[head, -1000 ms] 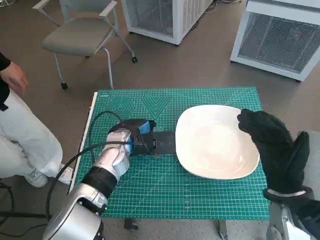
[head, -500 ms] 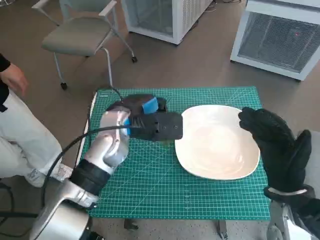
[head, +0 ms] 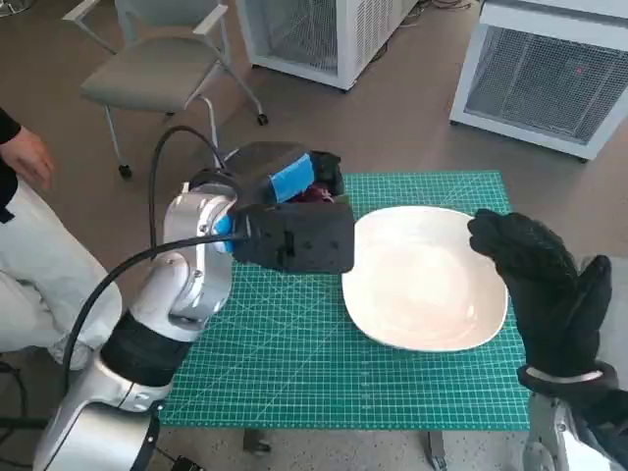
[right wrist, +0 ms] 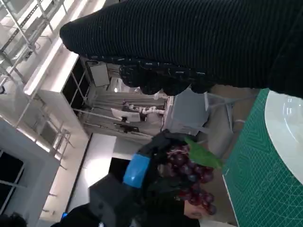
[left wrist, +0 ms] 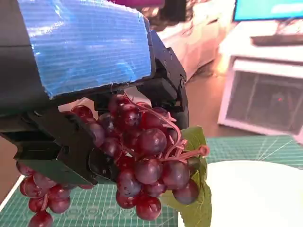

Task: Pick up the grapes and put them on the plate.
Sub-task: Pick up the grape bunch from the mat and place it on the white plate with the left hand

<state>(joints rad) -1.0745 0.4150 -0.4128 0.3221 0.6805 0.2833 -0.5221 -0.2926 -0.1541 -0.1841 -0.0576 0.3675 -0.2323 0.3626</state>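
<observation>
Head view: a green gridded cutting mat [head: 324, 373] covers the small table, with a grey floor around it.
Left hand: the black left hand with blue tape over its back [head: 294, 211] is raised above the far left part of the mat, just left of the plate; its fingers are wrapped around the grapes.
Grapes: a bunch of dark red grapes with a green leaf and pale pink stems [left wrist: 142, 165] hangs inside the left hand's grasp, clear of the mat; in the head view only a little dark red [head: 312, 194] shows at the hand's far edge. The right wrist view shows the bunch [right wrist: 189, 172] in the air beside the mat's edge, leaf uppermost.
Plate: a white round plate [head: 424, 278] lies flat on the right half of the mat, nothing on it; its rim [left wrist: 255, 189] appears just beside the leaf in the left wrist view.
Right hand: the hand in the black knitted glove [head: 540, 285] is held high above the plate's right rim with fingers loosely extended toward the far side, holding nothing.
Surroundings: a grey chair [head: 162, 69] stands far left, two white vented cabinets [head: 549, 74] stand beyond the table, and a person in white trousers [head: 44, 265] is at the left edge.
</observation>
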